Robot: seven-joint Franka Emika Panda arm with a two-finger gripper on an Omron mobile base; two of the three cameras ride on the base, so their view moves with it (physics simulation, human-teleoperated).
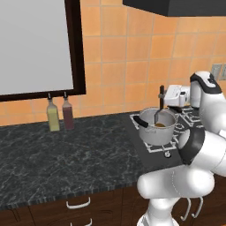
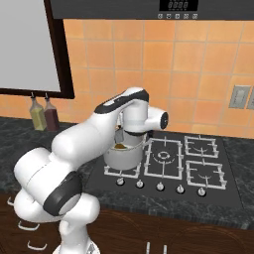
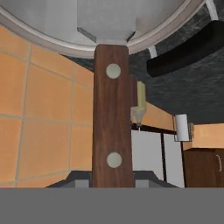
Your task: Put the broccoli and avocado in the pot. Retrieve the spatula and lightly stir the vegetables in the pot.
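Fingers (image 3: 112, 181) clamped on red-brown riveted spatula (image 3: 112, 127), pale head inside steel pot (image 1: 155, 131)

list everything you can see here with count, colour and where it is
pot: 1, shiny silver with black side handles, on the front left burner of the stove
avocado: 1, orange-brown, inside the pot
spatula: 1, dark red-brown handle, pale grey head, upright with its head down in the pot
bottles: 2, one yellowish, one dark red, on the counter by the wall under the window
stove: 1, black with pale grates and a row of knobs, set in the counter
counter: 1, dark marbled stone, along the orange tiled wall
window: 1, pale pane with dark frame, above the bottles
gripper: 1, shut on the spatula handle, over the pot
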